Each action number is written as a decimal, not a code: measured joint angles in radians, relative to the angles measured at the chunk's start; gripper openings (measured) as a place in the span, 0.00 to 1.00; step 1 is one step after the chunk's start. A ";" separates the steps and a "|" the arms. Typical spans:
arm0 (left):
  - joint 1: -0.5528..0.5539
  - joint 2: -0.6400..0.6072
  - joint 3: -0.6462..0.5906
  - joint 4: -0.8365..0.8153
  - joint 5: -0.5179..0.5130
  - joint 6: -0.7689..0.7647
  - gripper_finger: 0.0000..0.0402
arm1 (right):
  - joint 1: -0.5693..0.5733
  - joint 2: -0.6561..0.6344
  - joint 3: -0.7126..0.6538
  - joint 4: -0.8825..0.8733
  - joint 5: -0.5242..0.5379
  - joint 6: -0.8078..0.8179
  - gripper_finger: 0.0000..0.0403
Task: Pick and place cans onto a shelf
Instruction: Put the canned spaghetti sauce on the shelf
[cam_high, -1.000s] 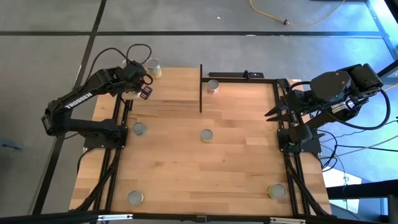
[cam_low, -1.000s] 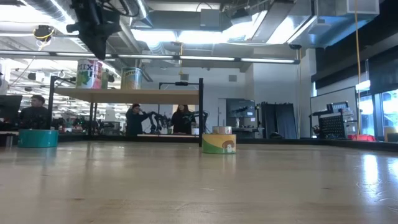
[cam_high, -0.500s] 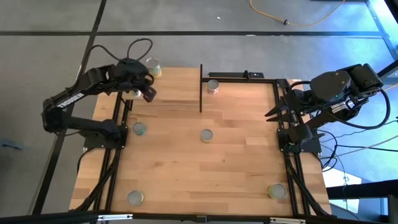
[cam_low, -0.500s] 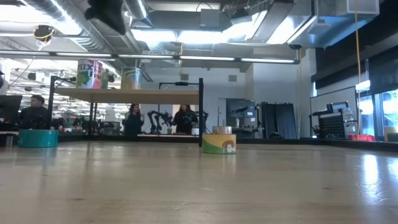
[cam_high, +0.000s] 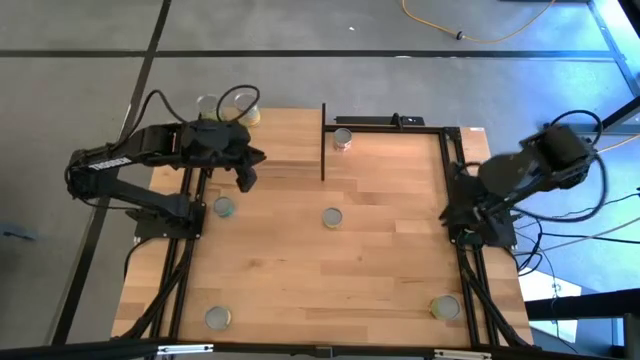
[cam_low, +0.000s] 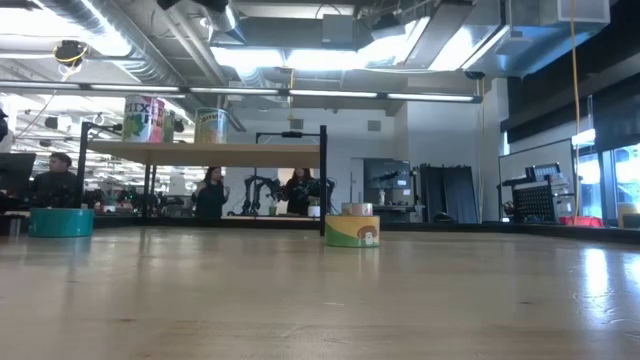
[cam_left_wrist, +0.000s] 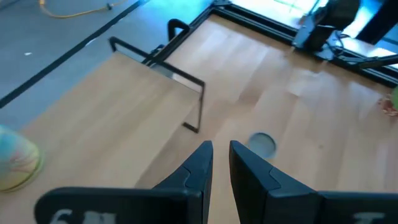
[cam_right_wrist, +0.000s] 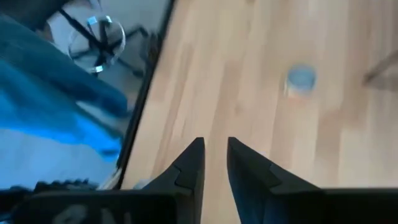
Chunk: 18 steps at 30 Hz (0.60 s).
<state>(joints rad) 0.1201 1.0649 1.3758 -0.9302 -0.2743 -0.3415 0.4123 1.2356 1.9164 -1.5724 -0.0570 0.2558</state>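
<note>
I see my left gripper (cam_high: 246, 172) above the shelf (cam_high: 265, 150), fingers nearly together, empty. Three cans (cam_low: 145, 118) stand at its far-left end. Right gripper (cam_right_wrist: 214, 163), likewise narrow and empty, hangs at the table's (cam_high: 380, 260) right edge.

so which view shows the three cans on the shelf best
The low view: all three cans on the shelf, pink-labelled, green and yellowish, stand side-on. The high view shows only tops; the left wrist view shows one blurred; the right wrist view shows none.

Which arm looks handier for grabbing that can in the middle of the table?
Probably the left. Its gripper, holding nothing, hangs over the wood not far from the can. The right gripper sits at the table's edge.
</note>
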 joint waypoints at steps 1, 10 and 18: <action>-0.013 0.000 0.000 0.003 -0.002 -0.009 0.12 | 0.010 -0.022 -0.055 -0.001 0.000 0.040 0.17; -0.102 0.003 0.000 0.004 -0.073 -0.052 0.12 | 0.081 -0.152 -0.477 0.007 -0.171 0.404 0.17; -0.130 0.003 0.000 0.004 -0.084 -0.075 0.12 | 0.168 -0.159 -0.736 0.154 -0.318 0.349 0.17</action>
<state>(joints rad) -0.0100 1.0683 1.3758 -0.9259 -0.3588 -0.4166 0.5806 1.0771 1.1807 -1.4189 -0.3755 0.6049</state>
